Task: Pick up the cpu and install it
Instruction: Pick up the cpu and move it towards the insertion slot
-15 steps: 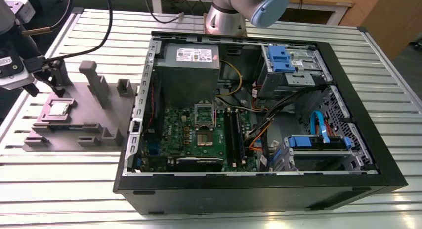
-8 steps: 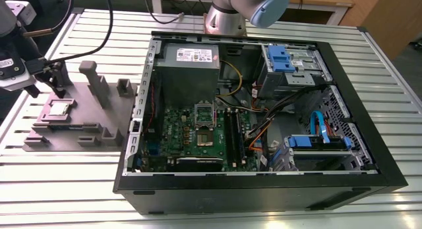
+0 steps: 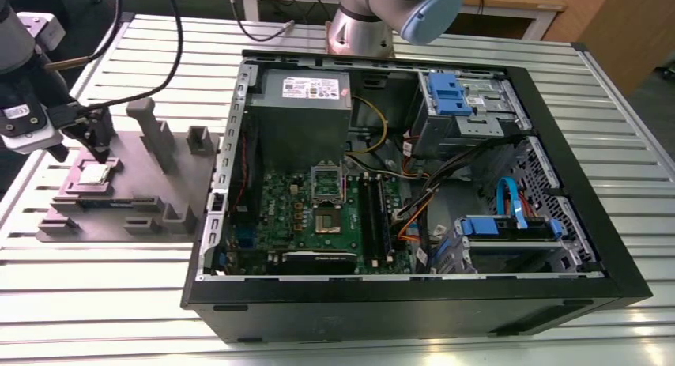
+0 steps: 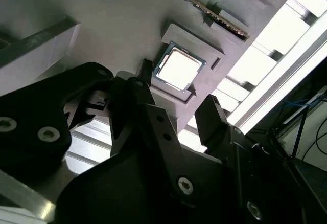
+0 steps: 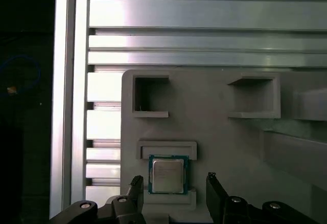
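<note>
At the exterior view's left, the cpu [image 3: 95,174] lies in a recess of the tray [image 3: 148,200] on the worktop [image 3: 106,263]. The pincer [image 5: 173,179] hangs open above it, one finger each side.

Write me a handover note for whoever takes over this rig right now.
Gripper: open, poised over the cpu, one finger on either side, not closed on it.
Cpu: lying flat in its recess on the grey holder, to the exterior view's left of the open computer case.
Done: gripper lined up on the cpu.
Left: the pickup itself and the whole install on the motherboard inside the case.
</note>
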`<action>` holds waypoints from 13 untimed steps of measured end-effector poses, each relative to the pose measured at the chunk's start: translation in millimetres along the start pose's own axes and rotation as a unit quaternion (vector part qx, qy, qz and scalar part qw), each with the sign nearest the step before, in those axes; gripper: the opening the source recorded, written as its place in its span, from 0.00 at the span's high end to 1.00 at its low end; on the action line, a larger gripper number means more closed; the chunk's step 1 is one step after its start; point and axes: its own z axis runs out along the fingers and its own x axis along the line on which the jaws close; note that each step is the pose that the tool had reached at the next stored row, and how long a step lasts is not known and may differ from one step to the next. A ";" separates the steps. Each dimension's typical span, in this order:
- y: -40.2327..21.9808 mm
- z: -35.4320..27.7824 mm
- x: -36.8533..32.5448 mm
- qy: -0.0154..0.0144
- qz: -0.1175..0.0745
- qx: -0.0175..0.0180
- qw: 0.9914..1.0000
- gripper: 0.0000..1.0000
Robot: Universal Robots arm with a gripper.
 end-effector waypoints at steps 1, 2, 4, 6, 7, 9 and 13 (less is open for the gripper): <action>-0.1 1.7 0.0 0.000 0.000 0.000 1.000 0.40; -0.2 3.7 0.0 0.000 0.000 0.000 1.000 0.40; -0.4 7.2 0.1 0.000 0.000 0.000 1.000 0.40; -0.8 10.6 0.1 0.000 0.000 0.000 1.000 0.40; -1.1 12.0 0.2 0.000 0.000 0.001 1.000 0.40; -1.4 14.2 0.3 0.000 0.000 0.004 1.000 0.40; -1.5 17.0 0.9 0.000 0.002 0.007 1.000 0.40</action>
